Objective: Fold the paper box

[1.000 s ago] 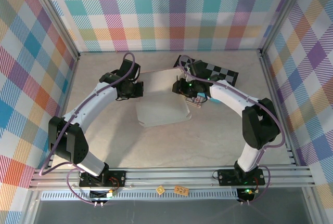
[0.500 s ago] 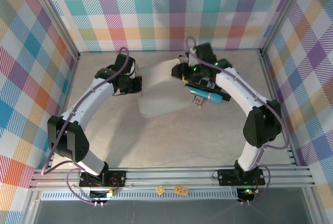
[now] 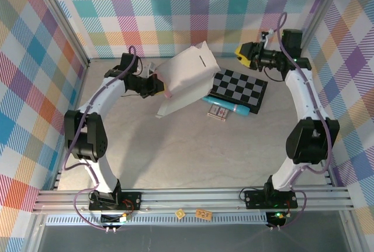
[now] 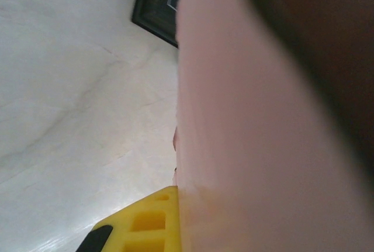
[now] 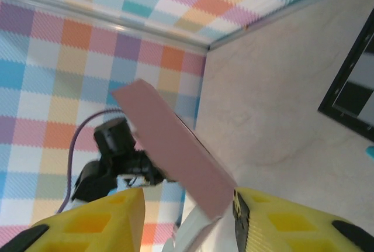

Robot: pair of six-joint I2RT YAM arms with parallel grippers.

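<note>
Box (image 3: 186, 82) tilted up near far edge of tabletop (image 3: 193, 147), left gripper (image 3: 159, 85) pinching its left edge; right gripper (image 3: 242, 55) parted, empty, well right of it.

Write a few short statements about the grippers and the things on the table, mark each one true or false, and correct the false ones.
1. The left gripper is shut on the paper box and holds it tilted up. True.
2. The right gripper also clamps the paper box. False: its jaws are open with nothing between them, and it is apart from the box, near the back wall.
3. The checkered board lies flat on the table, to the right of the box. True.
4. The teal tube rests on top of the paper box. False: it lies at the near edge of the checkered board, next to the small card pack.
</note>
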